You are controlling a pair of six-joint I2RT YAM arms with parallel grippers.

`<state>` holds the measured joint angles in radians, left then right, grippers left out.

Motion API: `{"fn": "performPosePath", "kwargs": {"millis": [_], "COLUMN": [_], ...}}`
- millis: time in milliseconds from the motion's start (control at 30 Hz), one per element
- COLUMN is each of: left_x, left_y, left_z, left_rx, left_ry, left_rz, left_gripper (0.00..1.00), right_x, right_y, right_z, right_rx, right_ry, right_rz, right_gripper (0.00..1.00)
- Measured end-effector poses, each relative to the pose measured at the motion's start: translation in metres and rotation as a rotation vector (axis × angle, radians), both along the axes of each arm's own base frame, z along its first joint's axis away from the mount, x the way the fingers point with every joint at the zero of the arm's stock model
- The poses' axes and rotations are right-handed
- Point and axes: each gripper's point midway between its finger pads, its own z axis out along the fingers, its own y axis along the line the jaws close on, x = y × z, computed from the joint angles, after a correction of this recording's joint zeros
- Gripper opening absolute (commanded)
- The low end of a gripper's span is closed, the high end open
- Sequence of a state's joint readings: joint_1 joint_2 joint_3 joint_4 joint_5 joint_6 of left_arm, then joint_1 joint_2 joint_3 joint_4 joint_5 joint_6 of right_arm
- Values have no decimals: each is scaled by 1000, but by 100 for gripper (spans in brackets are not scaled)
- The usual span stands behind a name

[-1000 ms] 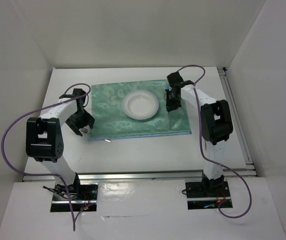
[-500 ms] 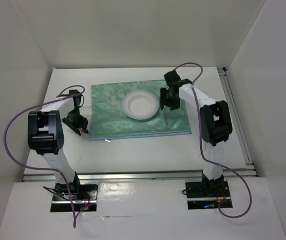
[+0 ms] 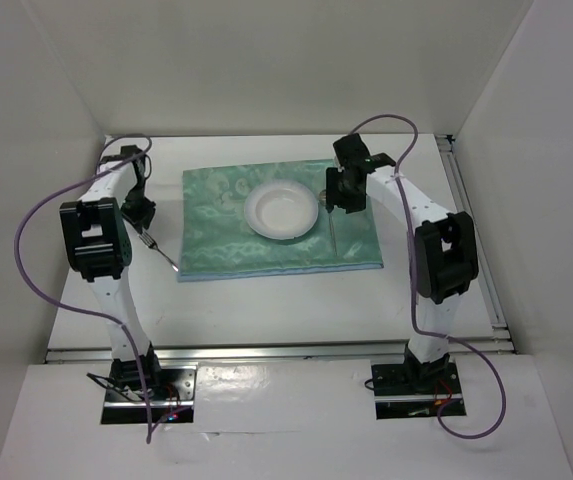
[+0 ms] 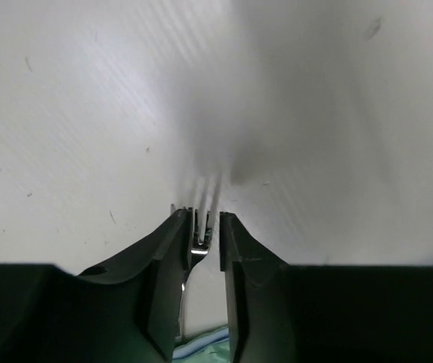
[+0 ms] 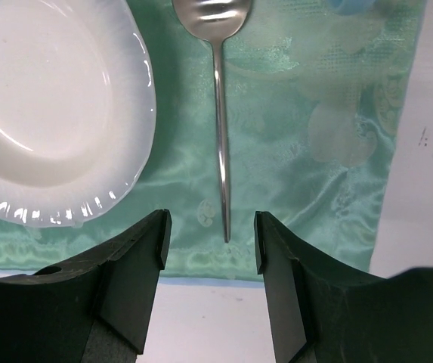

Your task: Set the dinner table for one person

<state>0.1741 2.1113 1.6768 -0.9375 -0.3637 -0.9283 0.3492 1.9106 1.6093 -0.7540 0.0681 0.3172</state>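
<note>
A white plate sits mid-way on the green cloth mat on the white dinner table. A metal spoon lies on the mat to the right of the plate, handle towards the near edge. My right gripper hovers over it, open and empty; in the right wrist view the spoon lies between and beyond the open gripper, beside the plate. My left gripper is left of the mat, partly open by the tines of a metal fork.
White enclosure walls stand at the back and both sides. A metal rail runs along the table's right edge and another along the near edge. Purple cables loop from both arms. A small blue object lies at the mat's far edge.
My left gripper has moved backward and a little left, and the fork has shifted too. My right gripper has shifted slightly backward above the spoon.
</note>
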Motion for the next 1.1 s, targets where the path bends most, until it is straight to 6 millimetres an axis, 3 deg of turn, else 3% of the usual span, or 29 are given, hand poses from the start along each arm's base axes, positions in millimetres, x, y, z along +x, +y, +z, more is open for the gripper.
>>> {"fn": "performPosePath", "kwargs": {"millis": [100,233,300,400,467,633,733,867,900,933,967,1033,1100], "left_x": [19,19,12,-13,-33,-75,-74,-62,-60,-58,-55,-52,-51], "left_y": [6,-2,-10,-27,-37,-51,-54,-54,-54,-54,-54,-51,-46], "left_z": [9,31,43,51,42,-4,-18,-19,-19,-20,-20,-22,-22], "left_rx": [39,67,71,50,21,-55,-72,-73,-75,-79,-84,-88,-87], "left_ry": [-18,-30,-48,-50,-34,80,95,44,35,28,17,5,-3], "left_rz": [-29,-95,-128,-151,-143,-95,-73,-50,-46,-43,-31,-16,0], "left_gripper": [52,76,91,95,91,84,81,72,68,53,46,37,17], "right_x": [-2,-6,-7,-7,-8,-9,-10,-12,-12,-13,-14,-15,-16], "right_y": [-2,-4,-4,-4,-3,-1,-1,-2,-2,-2,-3,-4,-5], "right_z": [8,16,18,18,18,17,16,15,14,13,12,10,9], "right_rx": [-1,2,3,4,3,3,0,-2,-3,-5,-6,-12,-17], "right_ry": [-14,-24,-27,-26,-24,-22,-19,-13,-10,-7,-4,2,5], "right_rz": [-3,-4,-4,-3,-2,5,5,6,5,5,5,4,1], "right_gripper": [59,59,59,59,59,59,59,59,59,59,59,59,59]}}
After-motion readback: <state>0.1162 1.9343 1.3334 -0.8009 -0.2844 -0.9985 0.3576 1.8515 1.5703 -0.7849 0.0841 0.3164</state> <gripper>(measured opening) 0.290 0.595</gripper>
